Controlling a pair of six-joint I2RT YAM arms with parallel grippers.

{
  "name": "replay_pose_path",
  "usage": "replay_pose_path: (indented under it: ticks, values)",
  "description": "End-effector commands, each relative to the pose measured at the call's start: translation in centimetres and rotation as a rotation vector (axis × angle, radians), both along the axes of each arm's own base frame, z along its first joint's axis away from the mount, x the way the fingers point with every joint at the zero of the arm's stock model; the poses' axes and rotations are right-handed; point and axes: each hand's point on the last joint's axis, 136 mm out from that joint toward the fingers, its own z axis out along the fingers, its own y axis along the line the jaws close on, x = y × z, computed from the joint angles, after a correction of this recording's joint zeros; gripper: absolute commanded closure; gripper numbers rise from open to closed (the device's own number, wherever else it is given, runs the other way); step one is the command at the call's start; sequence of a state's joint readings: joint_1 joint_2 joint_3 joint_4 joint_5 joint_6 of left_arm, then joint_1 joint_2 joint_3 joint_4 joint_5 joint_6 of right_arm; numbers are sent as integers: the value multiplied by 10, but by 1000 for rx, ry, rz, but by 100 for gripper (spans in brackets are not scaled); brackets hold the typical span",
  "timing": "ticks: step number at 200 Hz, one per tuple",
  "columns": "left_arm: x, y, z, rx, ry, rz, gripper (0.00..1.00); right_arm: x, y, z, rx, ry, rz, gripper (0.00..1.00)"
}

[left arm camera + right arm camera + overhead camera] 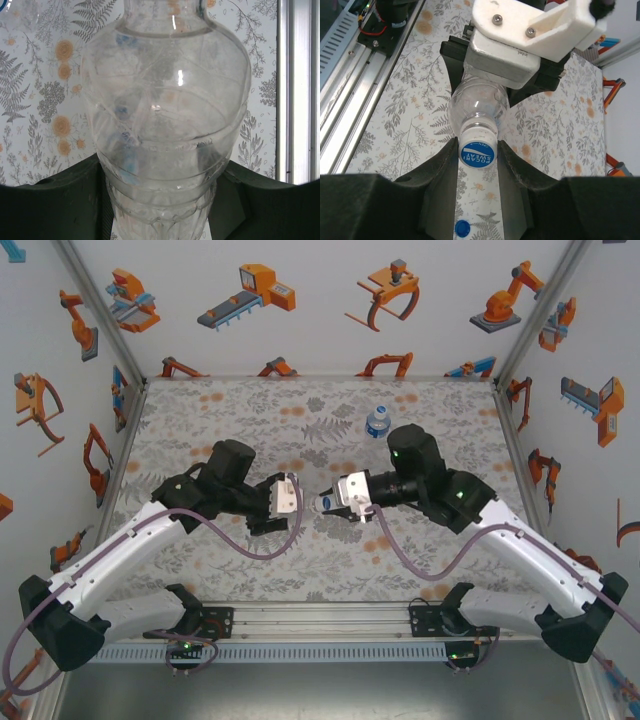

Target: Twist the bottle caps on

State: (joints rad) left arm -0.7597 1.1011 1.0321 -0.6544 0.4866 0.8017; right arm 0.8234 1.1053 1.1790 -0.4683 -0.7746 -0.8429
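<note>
Grips a clear bottle (165, 115) in the left hand (160, 167), dark fingers (50, 210) pressed to both lower flanks. Points the neck up past the picture's top. Hangs over the fern-and-flower mat (40, 100), well away from the counter's metal edge rail (295, 90).

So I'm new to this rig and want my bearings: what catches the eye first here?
Over the middle of the mat, the left gripper holds a clear bottle sideways while the right gripper grips its blue-topped cap. A second bottle stands alone at the back of the mat, and a loose blue cap lies on the mat beneath the right gripper.
</note>
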Motion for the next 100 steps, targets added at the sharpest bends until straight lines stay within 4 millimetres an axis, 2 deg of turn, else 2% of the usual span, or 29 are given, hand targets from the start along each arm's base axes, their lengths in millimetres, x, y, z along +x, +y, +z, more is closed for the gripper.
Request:
replay_pose_path:
  ticks: [1,53,100]
  values:
    - [-11,-9,16,-56,0,-65,100,-12,1,2,0,-64,83,100]
    - [-16,-10,17,-66,30,-81,100,-14,5,-9,-15,-58,94,100]
    - [-9,-11,19,-64,-4,-62,100,8,13,-12,0,262,-124,100]
